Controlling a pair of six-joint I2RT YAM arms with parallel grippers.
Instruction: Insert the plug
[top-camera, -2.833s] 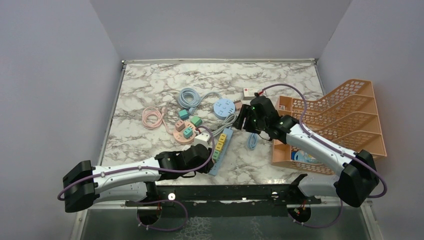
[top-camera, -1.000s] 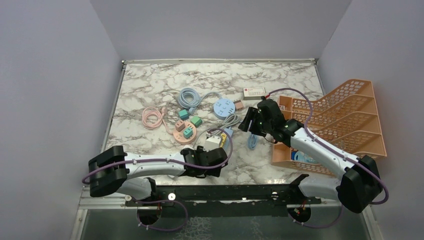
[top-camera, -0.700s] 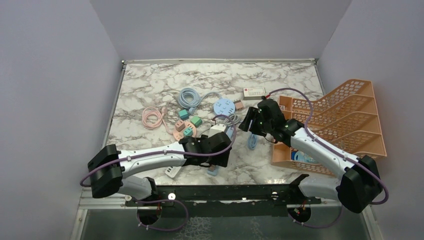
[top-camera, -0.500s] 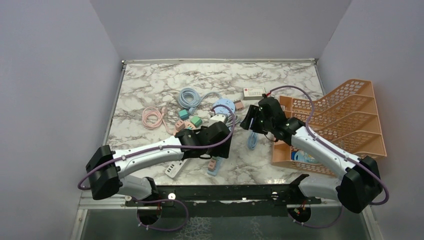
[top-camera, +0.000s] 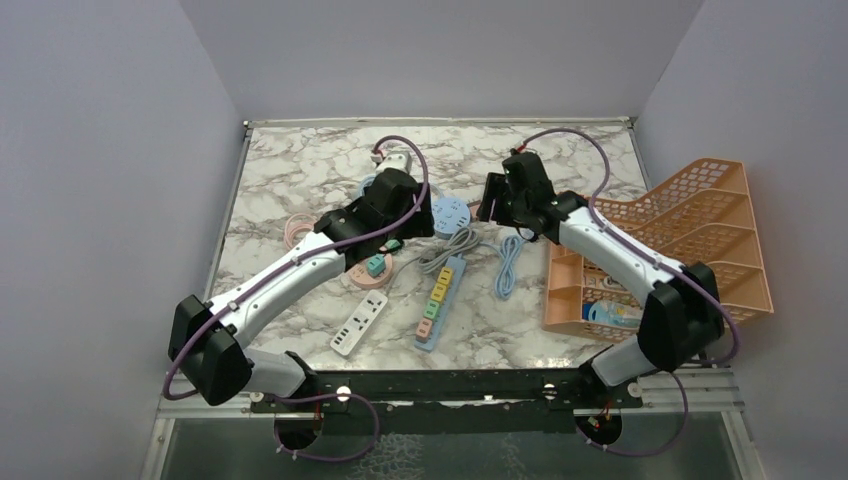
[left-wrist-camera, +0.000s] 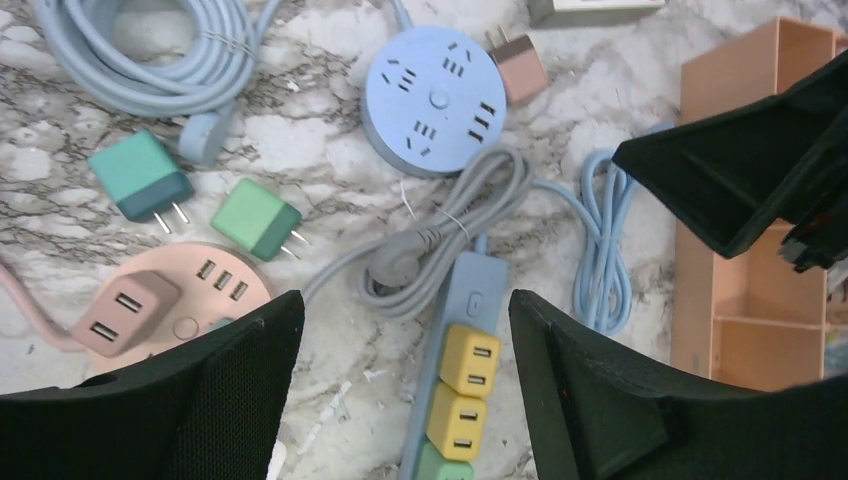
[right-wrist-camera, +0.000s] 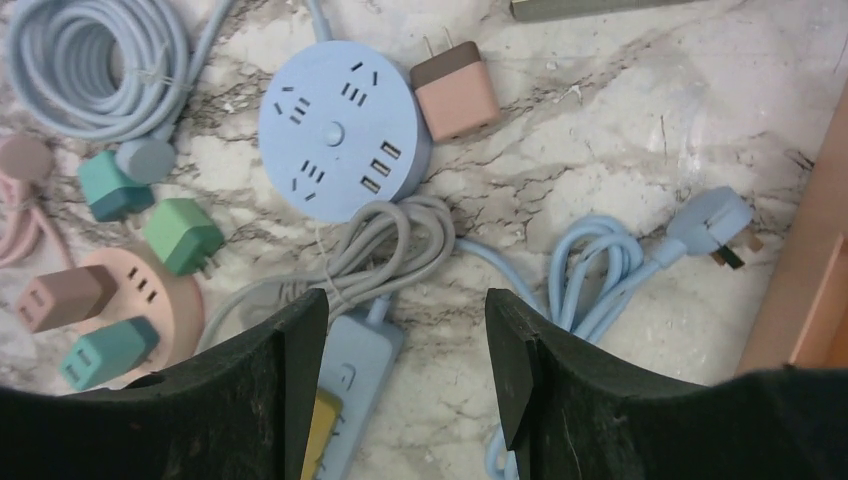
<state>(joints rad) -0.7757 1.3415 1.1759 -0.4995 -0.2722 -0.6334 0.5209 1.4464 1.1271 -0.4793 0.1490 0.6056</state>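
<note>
Top view: left arm (top-camera: 290, 270) hides most of the coil (left-wrist-camera: 150, 60) and chargers (left-wrist-camera: 140, 178) left of the hub (top-camera: 448, 213); the plug (right-wrist-camera: 710, 222) right of the hub is lost under the right arm (top-camera: 600, 238). Left wrist: strip (left-wrist-camera: 455, 370) below the hub runs off the bottom edge, pink socket (left-wrist-camera: 190, 300) lower left of it half behind a finger (left-wrist-camera: 200, 400). Box (left-wrist-camera: 590, 8) above the hub is cut by the top edge in both wrist views (label unreadable). Coil clipped there too.
</note>
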